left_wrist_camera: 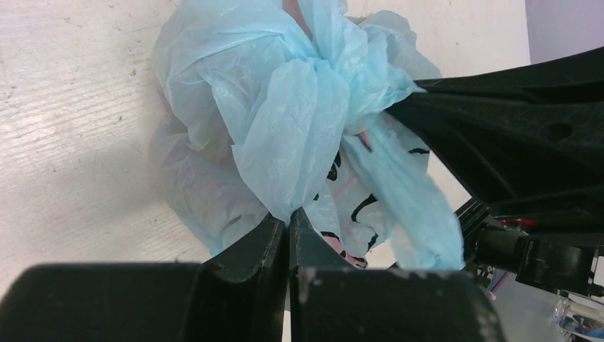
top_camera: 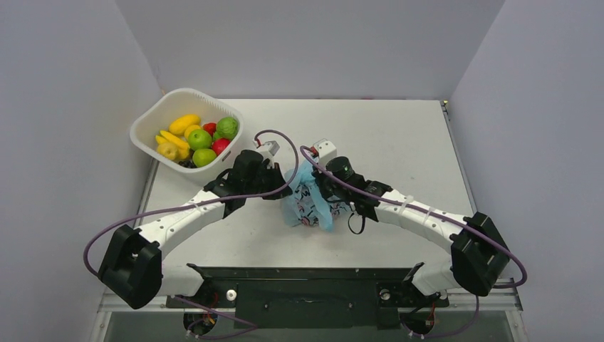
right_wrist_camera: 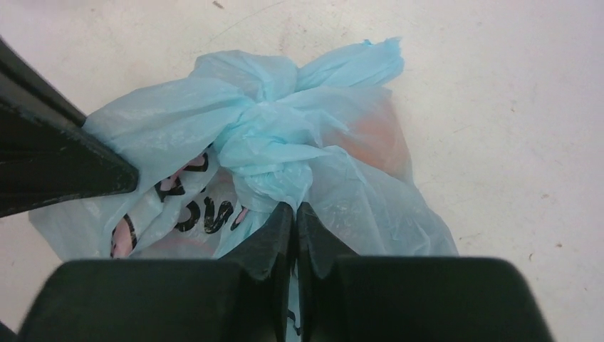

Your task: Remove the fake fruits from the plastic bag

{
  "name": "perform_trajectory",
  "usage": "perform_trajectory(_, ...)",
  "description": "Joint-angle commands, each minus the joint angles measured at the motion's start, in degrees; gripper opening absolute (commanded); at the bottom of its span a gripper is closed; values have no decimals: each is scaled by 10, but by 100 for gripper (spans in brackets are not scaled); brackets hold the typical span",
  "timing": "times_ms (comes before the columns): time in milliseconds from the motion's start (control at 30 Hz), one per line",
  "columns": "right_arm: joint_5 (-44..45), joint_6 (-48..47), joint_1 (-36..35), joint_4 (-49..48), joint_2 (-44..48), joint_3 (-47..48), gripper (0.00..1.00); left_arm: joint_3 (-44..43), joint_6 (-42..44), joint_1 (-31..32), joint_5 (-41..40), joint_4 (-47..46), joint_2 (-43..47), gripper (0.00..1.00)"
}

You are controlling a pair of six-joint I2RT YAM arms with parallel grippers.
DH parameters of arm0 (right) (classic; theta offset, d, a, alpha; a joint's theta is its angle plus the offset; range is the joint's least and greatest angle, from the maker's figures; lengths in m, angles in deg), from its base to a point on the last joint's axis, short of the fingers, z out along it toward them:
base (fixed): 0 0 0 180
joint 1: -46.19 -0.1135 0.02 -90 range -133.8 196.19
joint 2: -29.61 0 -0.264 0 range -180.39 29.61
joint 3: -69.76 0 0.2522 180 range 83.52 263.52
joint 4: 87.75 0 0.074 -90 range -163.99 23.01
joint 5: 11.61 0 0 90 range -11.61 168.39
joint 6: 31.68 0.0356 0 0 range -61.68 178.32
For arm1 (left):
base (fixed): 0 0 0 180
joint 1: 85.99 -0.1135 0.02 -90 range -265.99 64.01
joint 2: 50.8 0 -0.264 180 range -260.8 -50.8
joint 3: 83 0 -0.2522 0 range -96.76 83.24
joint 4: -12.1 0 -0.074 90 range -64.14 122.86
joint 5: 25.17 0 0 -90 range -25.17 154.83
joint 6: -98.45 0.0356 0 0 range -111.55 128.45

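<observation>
Centre of the top view, on the white tabletop (top_camera: 399, 142): a thin, crinkly, translucent light-blue plastic bag (top_camera: 308, 203) with dark printed lettering, bunched into a heap between the two arms. Tied shut with a knot (right_wrist_camera: 274, 153) in the middle of the right wrist view, loose handle ends fanning toward the upper right of that frame.

Left gripper (top_camera: 281, 187) reaching in from the left of the top view, touching the bag's left side. Seen from the left wrist at bottom centre (left_wrist_camera: 288, 221): black fingers pressed together, pinching a hanging fold of the blue film (left_wrist_camera: 285, 128) between them. Same gripper visible as a dark wedge at the left edge of the right wrist view, tip against the bag.

Right gripper (top_camera: 319, 191) coming in from the right of the top view, against the bag's upper right. Seen from its own wrist at lower centre (right_wrist_camera: 294, 210): fingers closed to a thin slit, clamped on the plastic just under the knot. Visible too as the black mass on the right of the left wrist view, tip buried in the film.

Fake fruits still inside the closed bag, mostly hidden: only an orange round shape (right_wrist_camera: 377, 135) glowing through the film right of the knot, and pinkish patches lower left that cannot be told apart.

Upper left of the top view: a white plastic basket (top_camera: 153, 117) at the table's far corner, well apart from the bag, holding yellow, green and red toy fruit.
</observation>
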Motion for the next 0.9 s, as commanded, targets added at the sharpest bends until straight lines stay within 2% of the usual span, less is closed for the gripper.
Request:
perform_trajectory(0, 130, 32, -2, -48, 13, 3, 0, 0, -15, 2, -42, 6, 32, 0)
perform_trajectory(100, 223, 75, 3, -73, 47, -21, 0, 8, -29, 2, -96, 44, 50, 0)
perform_trajectory(133, 269, 115, 6, -76, 68, -28, 0, 15, -33, 2, -135, 53, 64, 0)
perform_trajectory(200, 302, 191, 31, -81, 108, -59, 0, 32, -49, 1, -195, 82, 91, 0)
perform_trajectory(300, 252, 294, 113, -97, 160, -132, 0, 59, -68, -4, -248, 112, 147, 0)
perform_trajectory(333, 201, 321, 130, -119, 180, -147, 0, 74, -68, -8, -251, 114, 158, 0)
perform_trajectory(400, 124, 327, 162, -150, 193, -177, 0, 98, -60, -17, -215, 102, 192, 0)
perform_trajectory(533, -19, 265, 165, -174, 187, -185, 0, 130, -44, -27, -91, 47, 238, 0)
perform_trajectory(567, -38, 245, 165, -177, 186, -187, 0, 132, -41, -27, -57, 34, 248, 0)
perform_trajectory(667, -103, 213, 165, -170, 188, -184, 0, 115, -33, -27, -23, 37, 254, 0)
perform_trajectory(700, -118, 203, 165, -160, 189, -182, 0, 97, -29, -28, -16, 52, 254, 7)
perform_trajectory(800, -139, 192, 165, -138, 194, -169, 0, 53, -3, -28, 4, 86, 248, 19)
perform_trajectory(867, -149, 190, 165, -122, 196, -162, 0, 12, 21, -28, 24, 109, 235, 33)
